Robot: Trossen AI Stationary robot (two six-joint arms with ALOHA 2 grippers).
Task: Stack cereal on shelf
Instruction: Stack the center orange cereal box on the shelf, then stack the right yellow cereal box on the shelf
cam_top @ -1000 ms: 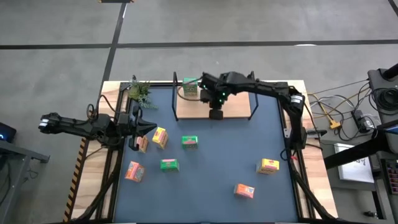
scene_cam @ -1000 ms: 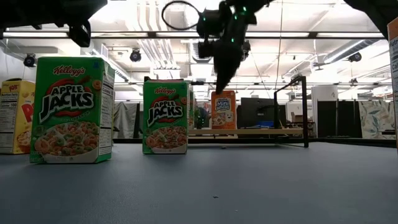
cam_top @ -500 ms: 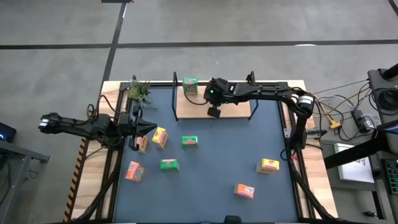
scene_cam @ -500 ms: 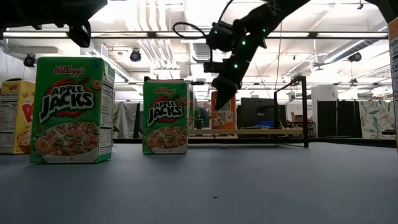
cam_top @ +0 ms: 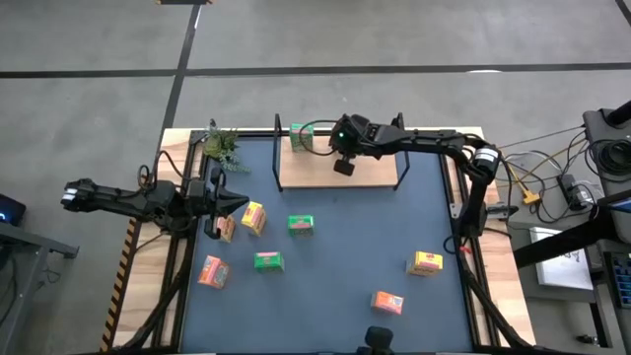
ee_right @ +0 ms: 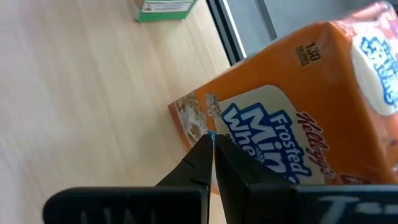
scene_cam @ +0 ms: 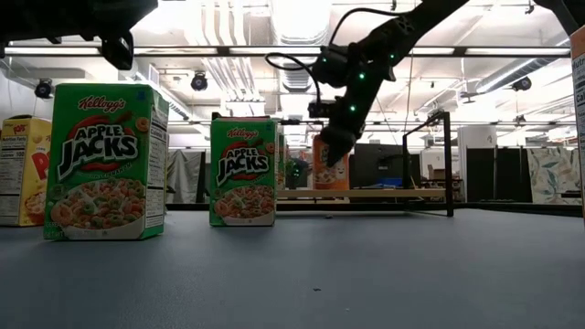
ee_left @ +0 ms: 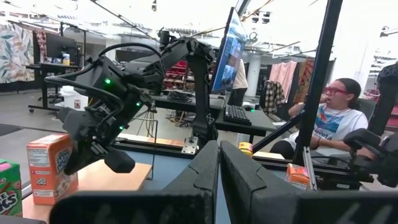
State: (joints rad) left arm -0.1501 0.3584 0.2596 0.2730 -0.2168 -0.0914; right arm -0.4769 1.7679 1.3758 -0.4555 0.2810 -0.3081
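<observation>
Now the right gripper (cam_top: 342,168), jaws together, has drawn back over the shelf (cam_top: 375,176); left gripper (cam_top: 240,204) jaws together.

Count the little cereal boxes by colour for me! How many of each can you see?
Green boxes: 3
Pink-red boxes: 3
Yellow-orange boxes: 3
Total: 9
</observation>
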